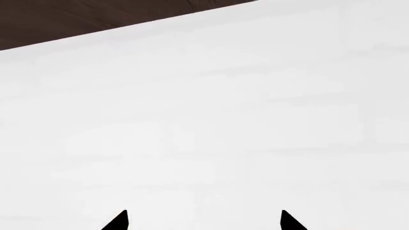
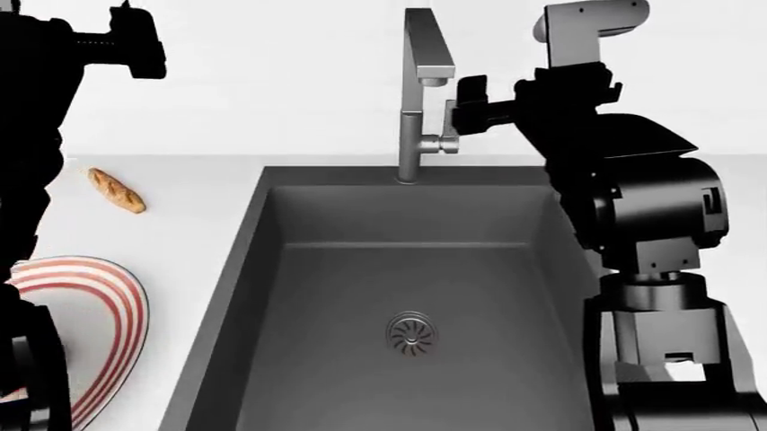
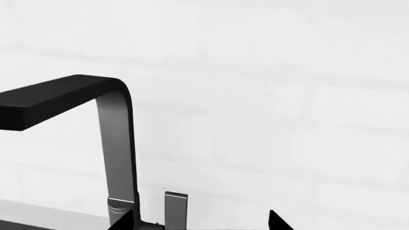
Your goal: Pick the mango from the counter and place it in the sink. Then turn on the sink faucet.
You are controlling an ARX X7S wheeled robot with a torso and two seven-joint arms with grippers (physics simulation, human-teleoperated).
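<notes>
The mango is out of view in every frame. The dark grey sink (image 2: 300,224) shows only its silver drain (image 2: 410,333). The steel faucet (image 2: 414,90) stands at the sink's back edge, with its small side lever (image 2: 446,142) on the right. My right gripper (image 2: 462,106) is open, just right of the faucet and slightly above the lever. In the right wrist view the lever (image 3: 176,208) stands between its spread fingertips (image 3: 201,221), beside the faucet column (image 3: 118,158). My left gripper (image 2: 142,45) is raised at the far left, open and empty, facing the white wall (image 1: 204,221).
A small brown bread piece (image 2: 117,190) lies on the white counter (image 2: 180,233) left of the sink. A red-and-white striped plate (image 2: 102,305) sits at the near left, partly behind my left arm. My right arm's body covers the counter right of the sink.
</notes>
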